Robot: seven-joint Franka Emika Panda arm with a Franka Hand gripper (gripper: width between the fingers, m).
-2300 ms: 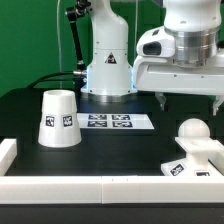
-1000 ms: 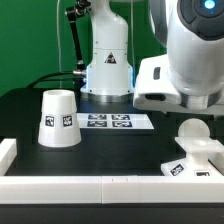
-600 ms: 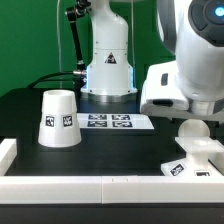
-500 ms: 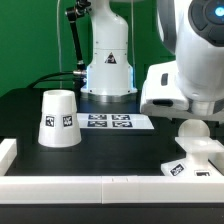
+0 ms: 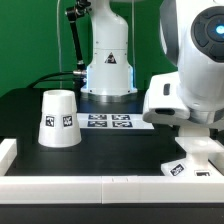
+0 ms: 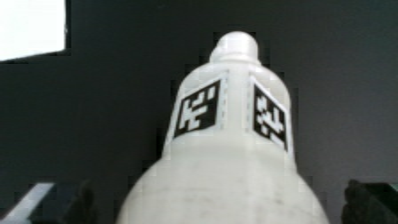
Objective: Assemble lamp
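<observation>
On the table (image 5: 20, 108), the stepped base (image 5: 200, 152) sits nearest at the exterior view's right, the jaws above it spread astride the bulb (image 6: 222, 140) without touching, the shade (image 5: 58, 118) upright leftward, the marker board (image 5: 108, 122) behind.

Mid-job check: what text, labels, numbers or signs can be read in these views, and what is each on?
No word or number is readable.
Small dark mark on the white robot pedestal: too small to read.
Square black-and-white tags on the shade, the base, the bulb and the marker board: patterns only, no letters or digits.
</observation>
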